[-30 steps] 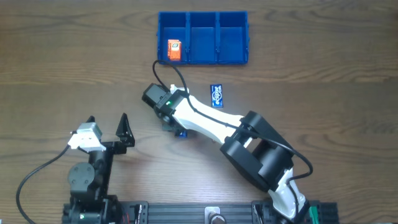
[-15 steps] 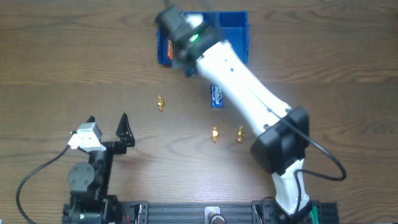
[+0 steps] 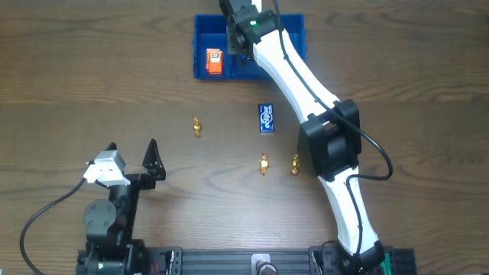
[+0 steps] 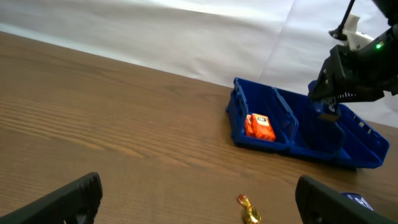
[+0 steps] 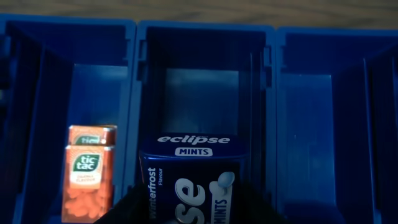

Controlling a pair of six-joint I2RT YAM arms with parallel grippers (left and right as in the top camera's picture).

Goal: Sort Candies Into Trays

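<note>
Over the middle compartment of the blue tray (image 3: 286,75), at the far side of the table (image 3: 76,76), our right gripper (image 3: 241,42) was clamped on a blue mint tin (image 5: 193,168), held above that compartment's bare floor. Our left gripper (image 3: 132,155) sat at the near left, fingers spread with nothing between them. Two orange candy boxes (image 3: 214,61) lay in the tray's left compartment.

We judged the release to be the main risk. The tin looked about half as wide as its slot, but a tilted or off-centre release could leave it perched on a divider or send it in beside the orange boxes. Coming down crooked might also catch a wall and shove the tray.

Open wood lay to the left and right of the tray. A second blue tin (image 3: 265,118) waited on the near side of it, and three gold-wrapped candies (image 3: 263,164) lay nearer, well apart. We reckoned any retreat should rise above the tray's near wall first.
</note>
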